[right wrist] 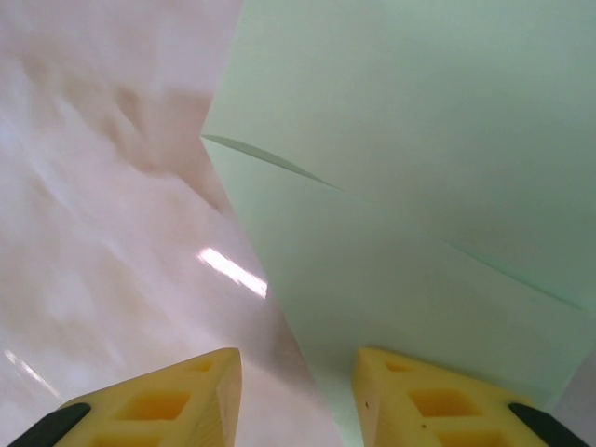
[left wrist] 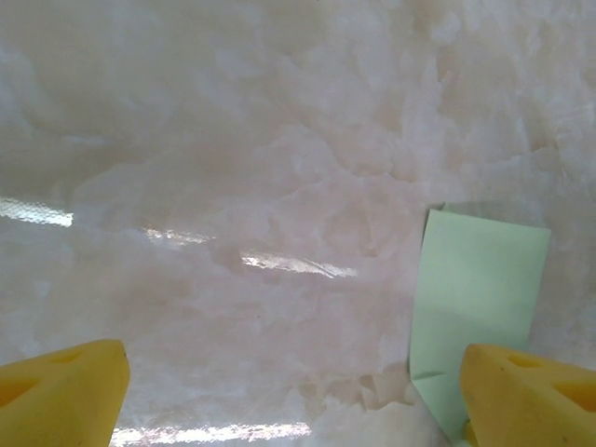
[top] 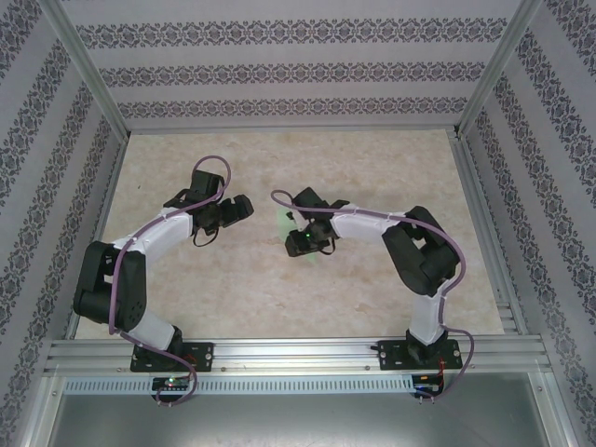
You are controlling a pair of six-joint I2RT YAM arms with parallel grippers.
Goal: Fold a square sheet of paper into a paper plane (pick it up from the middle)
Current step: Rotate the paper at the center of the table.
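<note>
top external: marbled table [top: 372, 168], patterned walls [top: 279, 74], left gripper [left wrist: 293, 372] wide apart, right gripper [right wrist: 296, 368] half apart over paper [right wrist: 419, 186]

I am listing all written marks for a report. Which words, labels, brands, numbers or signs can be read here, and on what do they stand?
No text can be read.
The pale mint-green paper sheet is plain.
The patterned wallpaper carries ornament, no letters.
The small circuit boards under the front rail are too small to read.

Pale marbled tabletop [top: 279, 298], patterned wallpaper walls [top: 279, 74], aluminium frame rail [top: 298, 352] along near edge
</note>
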